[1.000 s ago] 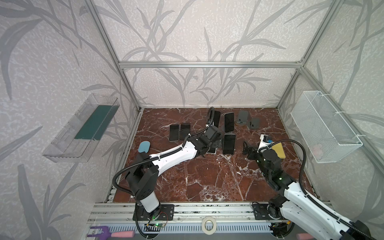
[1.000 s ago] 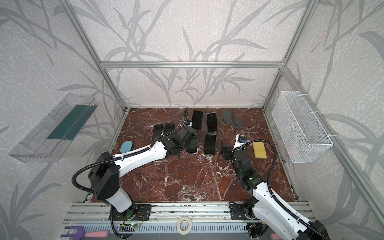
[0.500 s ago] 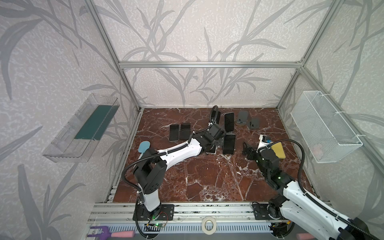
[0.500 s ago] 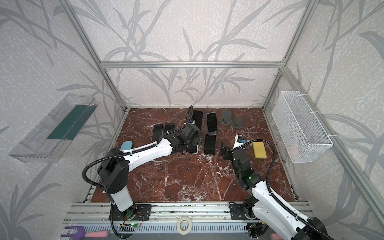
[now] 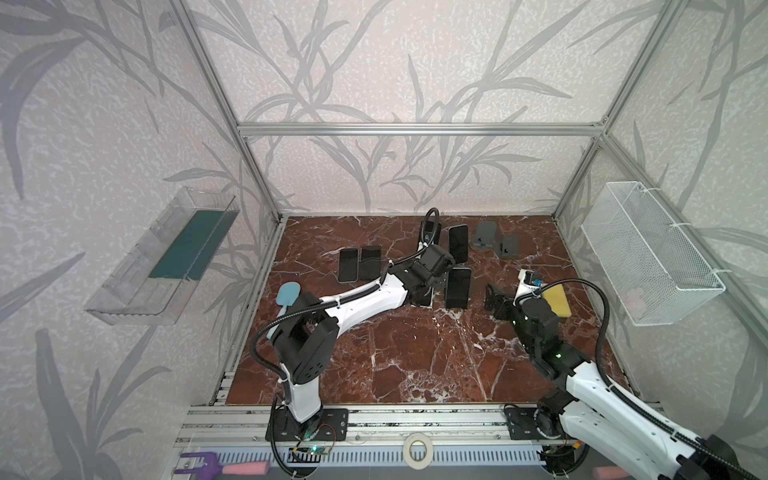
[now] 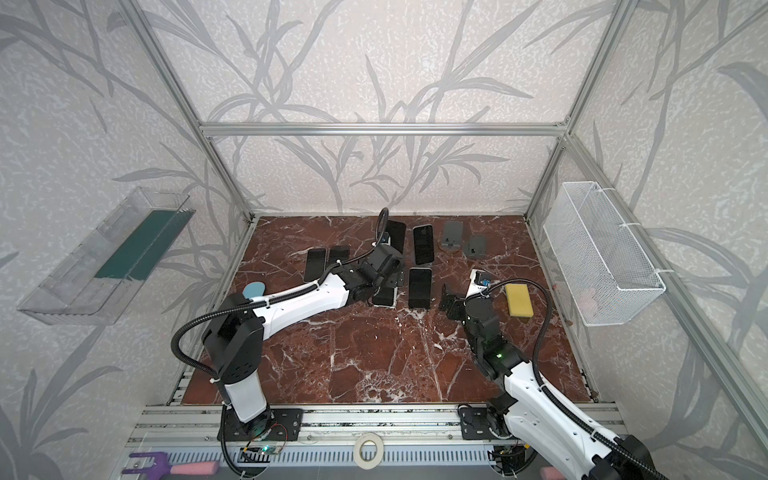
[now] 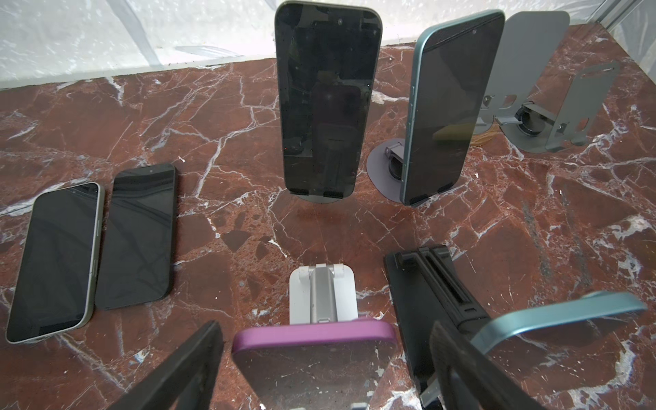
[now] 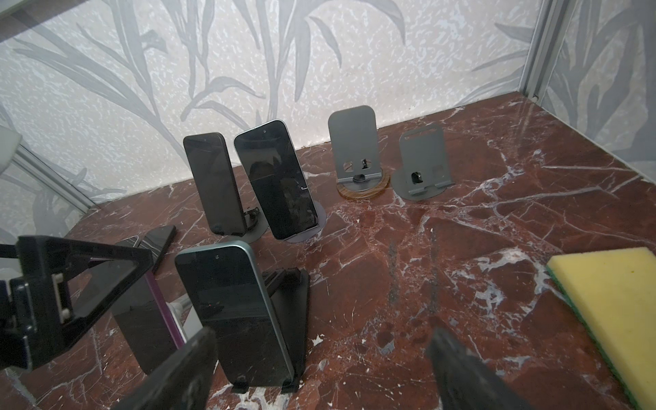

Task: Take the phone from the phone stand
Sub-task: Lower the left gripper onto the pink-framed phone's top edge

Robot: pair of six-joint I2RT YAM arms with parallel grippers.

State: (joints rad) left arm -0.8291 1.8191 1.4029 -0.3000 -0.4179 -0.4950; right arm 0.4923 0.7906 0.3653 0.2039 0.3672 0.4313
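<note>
The phone (image 7: 314, 333) has a purple rim and leans on a white phone stand (image 7: 321, 294); in both top views it sits mid-table (image 5: 424, 298) (image 6: 384, 297). My left gripper (image 7: 319, 369) (image 5: 430, 289) is open and straddles the phone's top edge. One finger (image 7: 191, 362) stands on each side, with a small gap to the rim. My right gripper (image 8: 319, 372) (image 5: 494, 297) is open and empty, low over the table. It is beside a teal phone (image 8: 234, 312) on a black stand (image 8: 289, 301).
Two dark phones (image 7: 326, 99) (image 7: 447, 106) stand on grey stands at the back, with two empty grey stands (image 7: 532, 71) (image 7: 575, 106) beside them. Two phones (image 7: 56, 259) (image 7: 138, 234) lie flat. A yellow sponge (image 8: 610, 312) lies near the right arm. A wire basket (image 5: 648, 257) hangs on the right wall.
My left arm has swung and carried its gripper a little right and back over the purple-rimmed phone, and its jaws have narrowed slightly. The right arm has not moved.
</note>
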